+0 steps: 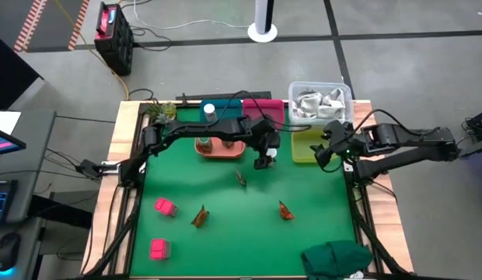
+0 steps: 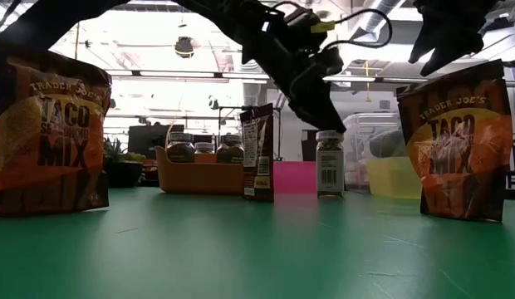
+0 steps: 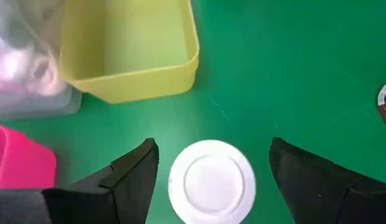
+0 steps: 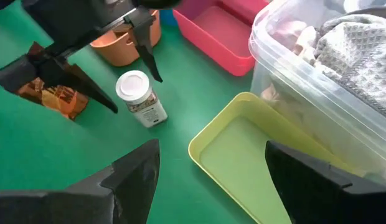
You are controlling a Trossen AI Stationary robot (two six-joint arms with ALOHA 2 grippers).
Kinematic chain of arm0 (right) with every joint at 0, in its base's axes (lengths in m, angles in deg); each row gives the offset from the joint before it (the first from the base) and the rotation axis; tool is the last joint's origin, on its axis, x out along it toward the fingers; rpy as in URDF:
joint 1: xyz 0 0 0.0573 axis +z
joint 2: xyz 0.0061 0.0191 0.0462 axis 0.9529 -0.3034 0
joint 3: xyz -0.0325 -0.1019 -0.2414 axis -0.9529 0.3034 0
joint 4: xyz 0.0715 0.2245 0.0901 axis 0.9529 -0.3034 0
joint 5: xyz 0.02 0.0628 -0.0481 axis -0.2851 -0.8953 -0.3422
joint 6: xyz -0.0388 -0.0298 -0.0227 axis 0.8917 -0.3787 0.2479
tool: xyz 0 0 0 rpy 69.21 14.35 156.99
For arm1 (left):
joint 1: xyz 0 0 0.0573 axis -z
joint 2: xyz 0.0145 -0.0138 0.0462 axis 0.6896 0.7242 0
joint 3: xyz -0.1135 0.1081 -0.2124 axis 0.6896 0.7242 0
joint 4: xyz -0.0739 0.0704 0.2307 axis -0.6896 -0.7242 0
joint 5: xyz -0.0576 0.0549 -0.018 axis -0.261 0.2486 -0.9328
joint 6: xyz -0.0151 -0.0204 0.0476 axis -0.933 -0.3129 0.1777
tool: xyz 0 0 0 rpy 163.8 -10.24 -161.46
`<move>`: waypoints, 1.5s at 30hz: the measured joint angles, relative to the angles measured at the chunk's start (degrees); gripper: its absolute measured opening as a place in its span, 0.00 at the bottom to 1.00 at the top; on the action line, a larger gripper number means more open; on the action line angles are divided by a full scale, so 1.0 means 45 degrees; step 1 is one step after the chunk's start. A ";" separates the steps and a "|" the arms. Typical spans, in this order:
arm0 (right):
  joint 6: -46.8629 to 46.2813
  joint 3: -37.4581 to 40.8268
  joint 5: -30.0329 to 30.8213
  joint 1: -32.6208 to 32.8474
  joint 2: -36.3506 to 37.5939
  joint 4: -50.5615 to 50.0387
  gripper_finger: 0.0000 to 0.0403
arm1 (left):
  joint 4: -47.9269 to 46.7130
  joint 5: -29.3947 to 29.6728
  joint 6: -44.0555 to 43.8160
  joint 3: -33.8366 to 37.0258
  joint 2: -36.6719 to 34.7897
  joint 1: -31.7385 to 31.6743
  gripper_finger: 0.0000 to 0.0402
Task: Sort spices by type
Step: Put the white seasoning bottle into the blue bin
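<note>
A white-capped jar (image 3: 211, 182) stands upright on the green mat (image 1: 225, 233), near the yellow tray; it also shows in the right wrist view (image 4: 141, 98) and the low view (image 2: 329, 162). My left gripper (image 3: 213, 149) is open just above it, one finger on either side of the cap, with a gap on both sides. My right gripper (image 4: 211, 180) is open and empty above the near end of the yellow tray (image 4: 243, 155). Three brown-orange sachets (image 1: 241, 177) (image 1: 200, 216) (image 1: 285, 209) stand on the mat. Two pink blocks (image 1: 164, 206) (image 1: 158, 248) lie at the near left. Dark jars (image 2: 230, 148) stand in the orange tray (image 1: 220, 148).
A pink tray (image 1: 260, 109) and a clear bin of crumpled cloths (image 1: 319, 101) stand at the far edge. Another white cap (image 1: 209, 111) and a plant sprig (image 1: 158, 111) show at the far left. A green cloth (image 1: 338, 257) lies at the near right corner.
</note>
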 joint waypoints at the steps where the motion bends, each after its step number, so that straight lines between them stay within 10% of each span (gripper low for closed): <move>1: -0.0031 0.0000 0.0087 -0.0005 -0.0007 -0.0002 0.79 | -0.0058 0.0014 0.0121 0.0058 -0.0003 0.0000 0.72; 32: 0.0225 0.0010 0.0413 -0.0763 -0.1502 0.1188 0.79 | -0.1223 -0.0556 -0.0973 0.0367 -0.1701 -0.2520 0.47; 45: 0.1848 0.0010 0.0498 -0.1886 -0.1421 0.2922 0.79 | -0.1603 0.2156 -0.2409 0.0619 -0.2640 -0.4919 0.47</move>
